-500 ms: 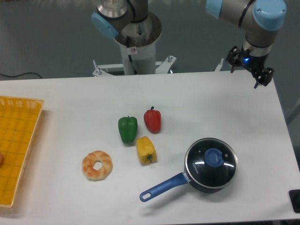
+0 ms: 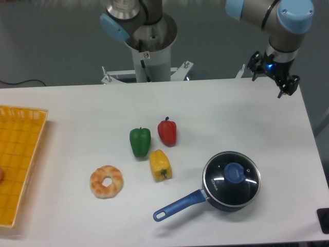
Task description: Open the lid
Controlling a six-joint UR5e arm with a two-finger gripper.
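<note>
Lid [image 2: 232, 175] sits closed on saucepan [image 2: 216, 193], front right of surface [image 2: 77, 118]; white lettering on glass too small to read. Hand [image 2: 276, 77] far off at back-right edge, fingers' state unclear. Basket [image 2: 18, 159] cut off left.

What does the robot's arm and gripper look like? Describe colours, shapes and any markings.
The arm has grey tubular segments with light blue caps at the joints. The gripper is small, black and angular, with a small blue light glowing on it. The arm's silver base column carries a small round red sticker.

One fixed camera looks down across the table [image 2: 77, 103] (toward the arm's base)
</note>
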